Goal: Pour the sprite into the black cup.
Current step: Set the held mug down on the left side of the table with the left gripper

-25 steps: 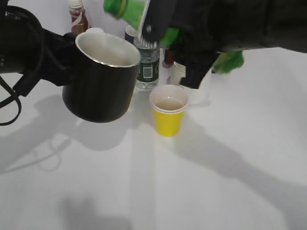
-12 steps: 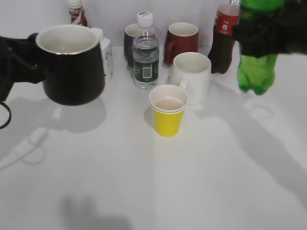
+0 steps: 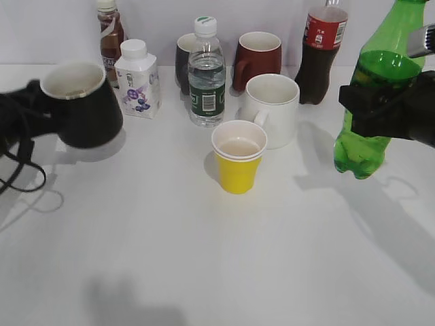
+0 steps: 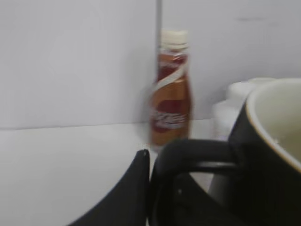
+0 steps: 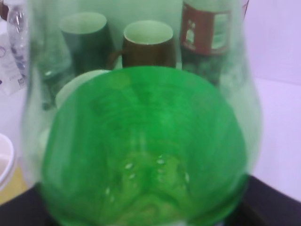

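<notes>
The black cup (image 3: 85, 109), glossy with a white inside, is at the far left, slightly tilted and close to the table. My left gripper (image 3: 30, 112) is shut on its handle. In the left wrist view a finger (image 4: 134, 193) presses against the handle (image 4: 197, 153), with the cup's body (image 4: 270, 155) to the right. The sprite (image 3: 370, 102), a tall green bottle, is nearly upright at the far right with its base just above the table. My right gripper (image 3: 391, 109) is shut around its middle. The bottle (image 5: 141, 141) fills the right wrist view between the fingers at the bottom edge.
In the middle stand a yellow paper cup (image 3: 238, 157) and a white mug (image 3: 273, 109). Behind them are a water bottle (image 3: 206, 75), a navy mug (image 3: 182, 61), a dark red mug (image 3: 258, 53), a cola bottle (image 3: 318, 58), a small white carton (image 3: 138, 78) and a brown bottle (image 3: 110, 34).
The cup and the tilted bottle were raised together over the middle. The cup has since moved left and down, and the bottle has moved right, turned upright and come lower.
</notes>
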You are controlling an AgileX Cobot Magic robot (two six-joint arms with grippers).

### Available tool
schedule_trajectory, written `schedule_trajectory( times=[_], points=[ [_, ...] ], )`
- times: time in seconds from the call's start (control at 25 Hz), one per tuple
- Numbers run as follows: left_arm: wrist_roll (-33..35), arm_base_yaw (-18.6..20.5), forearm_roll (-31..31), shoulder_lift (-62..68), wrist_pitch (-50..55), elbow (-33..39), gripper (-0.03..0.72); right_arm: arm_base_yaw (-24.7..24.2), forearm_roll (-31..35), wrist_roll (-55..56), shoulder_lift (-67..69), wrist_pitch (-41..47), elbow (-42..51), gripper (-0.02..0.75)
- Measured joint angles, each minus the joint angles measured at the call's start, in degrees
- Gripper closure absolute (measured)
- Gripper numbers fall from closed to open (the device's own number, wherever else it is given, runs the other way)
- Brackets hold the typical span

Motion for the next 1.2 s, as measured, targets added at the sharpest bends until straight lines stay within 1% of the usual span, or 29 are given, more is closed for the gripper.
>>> schedule_trajectory(
  times=[0.2, 0.48, 0.56, 0.8, 0.88, 1.04, 1.12, 1.2],
  points=[
    [0.60, 0.38, -0.59, 7.96, -1.22, -0.06, 0.639, 0.00, 0.01, 0.00, 0.00, -1.86, 0.00, 0.324],
    [0.38, 0.38, -0.08, 9.02, -2.88, -0.12, 0.631, 0.00, 0.01, 0.01, 0.00, -2.34, 0.00, 0.323],
    [0.12, 0.38, 0.30, 9.02, -3.56, -0.06, 0.603, 0.00, 0.01, 0.01, 0.00, -2.34, 0.00, 0.323],
    [-0.27, 0.38, 0.77, 9.02, -5.51, 1.55, 0.461, 0.00, 0.01, 0.06, 0.00, -2.34, 0.00, 0.323],
    [-0.31, 0.38, 0.83, 9.02, -5.85, 2.29, 0.442, 0.00, 0.01, 0.06, 0.00, -2.34, 0.00, 0.325],
    [-0.31, 0.38, 0.84, 8.67, -6.13, 4.47, 0.426, 0.00, 0.66, 0.06, 0.00, -2.40, 0.00, 0.325],
    [-0.31, 0.38, 0.79, 7.67, -6.13, 5.82, 0.415, 0.00, 2.71, 0.00, 0.00, -2.40, 0.00, 0.325],
    [-0.31, 0.38, 0.71, 6.37, -6.03, 7.42, 0.408, 0.00, 6.48, -1.71, 0.00, -2.48, 0.00, 0.325]
  ],
)
